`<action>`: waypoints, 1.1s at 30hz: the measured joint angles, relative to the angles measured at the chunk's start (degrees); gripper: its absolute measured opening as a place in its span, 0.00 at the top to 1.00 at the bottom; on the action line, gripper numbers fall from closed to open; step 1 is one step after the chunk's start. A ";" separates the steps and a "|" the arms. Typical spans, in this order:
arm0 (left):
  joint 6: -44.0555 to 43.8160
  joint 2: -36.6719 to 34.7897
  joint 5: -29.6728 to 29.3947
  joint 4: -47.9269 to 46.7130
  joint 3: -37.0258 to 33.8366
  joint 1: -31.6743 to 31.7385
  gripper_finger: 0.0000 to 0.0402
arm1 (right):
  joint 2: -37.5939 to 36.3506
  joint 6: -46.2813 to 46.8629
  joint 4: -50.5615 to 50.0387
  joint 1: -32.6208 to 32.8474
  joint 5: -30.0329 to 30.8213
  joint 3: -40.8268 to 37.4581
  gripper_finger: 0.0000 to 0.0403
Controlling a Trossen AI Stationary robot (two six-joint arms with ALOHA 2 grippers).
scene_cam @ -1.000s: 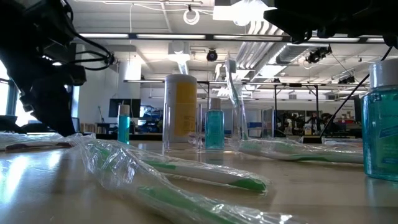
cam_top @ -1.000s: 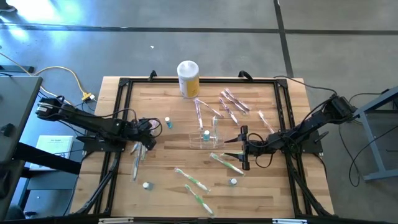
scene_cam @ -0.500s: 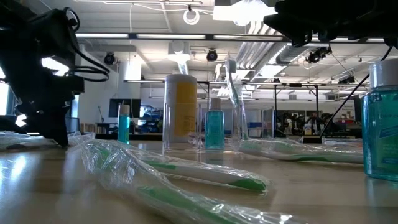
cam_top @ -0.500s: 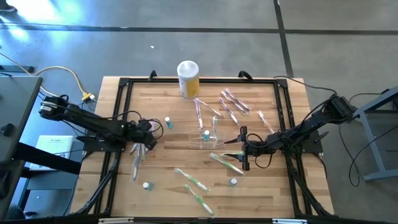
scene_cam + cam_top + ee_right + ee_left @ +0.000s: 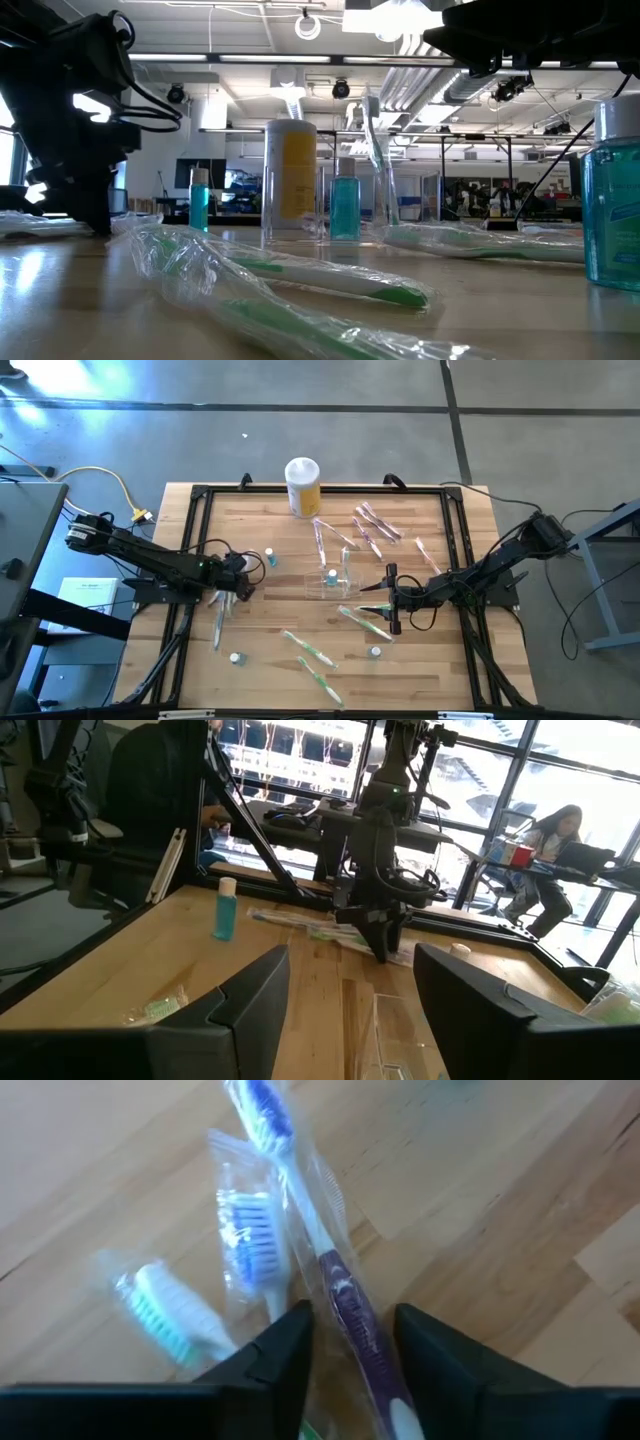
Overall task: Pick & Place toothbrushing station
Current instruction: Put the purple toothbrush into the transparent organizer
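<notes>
Narrowed in the past second around a purple-handled wrapped toothbrush: left gripper, fingers flanking it, contact unclear. Meant a pickup about to start. Held open beside the clear holder at mid-table: right gripper.

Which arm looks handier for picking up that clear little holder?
Probably the right: its hand hovers open beside the see-through holder, while the left hand straddles a purple-handled toothbrush.
</notes>
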 joint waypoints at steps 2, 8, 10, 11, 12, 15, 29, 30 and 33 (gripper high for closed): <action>-0.16 0.00 0.56 0.57 -0.04 0.00 0.76 | 0.00 0.00 -0.01 0.00 0.00 0.00 0.48; -2.54 0.00 1.47 0.73 -0.04 0.02 0.96 | 0.00 0.00 -0.32 0.00 0.02 0.00 0.48; -3.18 0.00 1.77 1.08 0.14 0.02 0.95 | 0.00 0.00 -0.39 0.00 0.00 0.00 0.48; -3.86 0.03 1.98 0.72 0.42 0.02 0.94 | 0.00 0.00 -0.39 0.00 0.00 0.00 0.48; -4.20 0.05 2.12 0.26 0.88 0.02 0.94 | 0.00 0.00 -0.39 0.00 0.00 0.00 0.48; -3.93 0.14 1.82 -1.17 3.00 -0.02 0.96 | 0.00 0.00 -0.50 0.00 0.01 0.00 0.48; -2.56 0.19 -2.45 -11.25 13.73 -0.02 1.00 | 0.02 1.42 -2.46 0.00 0.00 0.00 0.48; -2.57 0.18 -1.26 -11.60 14.13 -0.02 1.00 | 0.02 1.97 -2.55 0.00 0.00 0.00 0.48; -2.64 0.18 3.18 -12.06 15.13 -0.07 1.00 | 0.02 2.89 -3.10 0.00 -0.01 0.00 0.48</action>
